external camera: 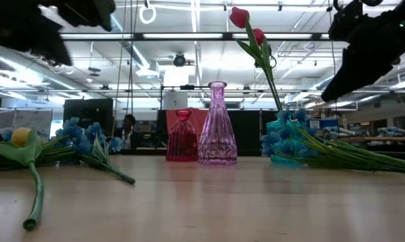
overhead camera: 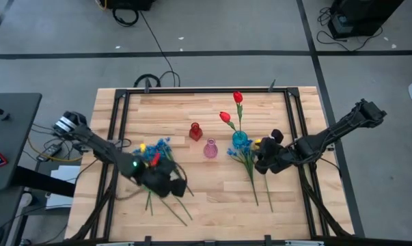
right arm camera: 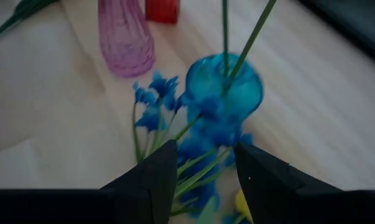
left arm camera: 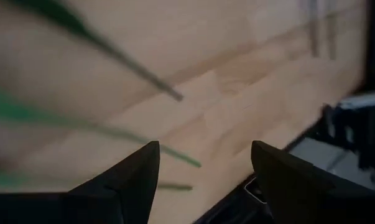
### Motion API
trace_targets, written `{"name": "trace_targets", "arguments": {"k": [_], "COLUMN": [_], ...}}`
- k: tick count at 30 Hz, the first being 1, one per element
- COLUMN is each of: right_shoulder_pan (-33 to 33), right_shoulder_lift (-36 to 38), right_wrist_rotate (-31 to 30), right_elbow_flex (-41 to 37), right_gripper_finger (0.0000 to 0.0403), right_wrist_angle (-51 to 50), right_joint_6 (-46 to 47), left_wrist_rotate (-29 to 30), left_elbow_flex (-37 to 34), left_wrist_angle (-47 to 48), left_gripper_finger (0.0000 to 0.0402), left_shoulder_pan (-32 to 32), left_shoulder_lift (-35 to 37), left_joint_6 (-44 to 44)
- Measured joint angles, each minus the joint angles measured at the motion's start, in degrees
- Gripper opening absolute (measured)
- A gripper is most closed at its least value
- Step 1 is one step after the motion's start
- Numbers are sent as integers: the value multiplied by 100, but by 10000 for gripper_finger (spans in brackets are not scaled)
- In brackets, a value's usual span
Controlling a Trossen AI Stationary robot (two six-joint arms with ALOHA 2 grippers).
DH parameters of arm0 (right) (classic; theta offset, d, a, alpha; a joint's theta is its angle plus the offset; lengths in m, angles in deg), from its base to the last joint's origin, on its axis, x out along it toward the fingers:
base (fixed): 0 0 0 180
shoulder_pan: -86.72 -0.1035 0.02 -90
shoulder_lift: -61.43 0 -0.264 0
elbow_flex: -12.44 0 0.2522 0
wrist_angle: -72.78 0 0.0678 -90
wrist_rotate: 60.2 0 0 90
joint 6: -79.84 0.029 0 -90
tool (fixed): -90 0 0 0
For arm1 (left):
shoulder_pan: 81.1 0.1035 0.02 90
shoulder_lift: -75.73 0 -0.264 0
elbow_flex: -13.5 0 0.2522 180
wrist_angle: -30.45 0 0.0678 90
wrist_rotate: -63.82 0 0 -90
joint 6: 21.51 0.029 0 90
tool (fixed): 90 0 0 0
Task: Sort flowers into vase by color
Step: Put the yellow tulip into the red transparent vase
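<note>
Three glass vases stand mid-table: a red vase (overhead camera: 195,131), a pink vase (overhead camera: 210,148) and a blue vase (overhead camera: 240,141) (right arm camera: 226,84). Two red tulips (overhead camera: 238,97) stick up out of the blue vase. One pile of flowers (overhead camera: 154,152) (external camera: 27,144), with yellow and blue heads, lies flat on the left. A second pile (overhead camera: 252,167) (right arm camera: 168,109) of blue blossoms and a yellow head lies beside the blue vase. My left gripper (overhead camera: 173,186) (left arm camera: 203,146) hovers open over the left pile's stems. My right gripper (overhead camera: 262,162) (right arm camera: 206,146) hovers open over the right pile.
A black frame (overhead camera: 117,137) runs along the table's left and right sides and its far edge. Bare wood lies between the two piles, near the front edge (overhead camera: 212,198). The room's shelves and lights show behind the vases in the low view.
</note>
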Motion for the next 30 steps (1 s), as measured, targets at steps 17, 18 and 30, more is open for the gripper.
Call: {"name": "trace_targets", "arguments": {"k": [17,18,30], "right_shoulder_pan": [0,0,-165], "right_shoulder_lift": [2,2,2], "right_wrist_rotate": [-526,-503,-131], "right_elbow_flex": [0,0,0], "right_gripper_finger": [173,173,173], "right_wrist_angle": [68,68,228], "right_joint_6": [-1436,-1487,-1996], "left_wrist_rotate": [-464,-464,-535], "left_elbow_flex": [660,660,660], "left_wrist_angle": [1140,1144,1193], "left_gripper_finger": [259,259,212], "left_shoulder_pan": [-211,-165,117], "left_shoulder_lift": [-1799,-1869,-2180], "left_joint_6": [-2765,-2794,-3131]}}
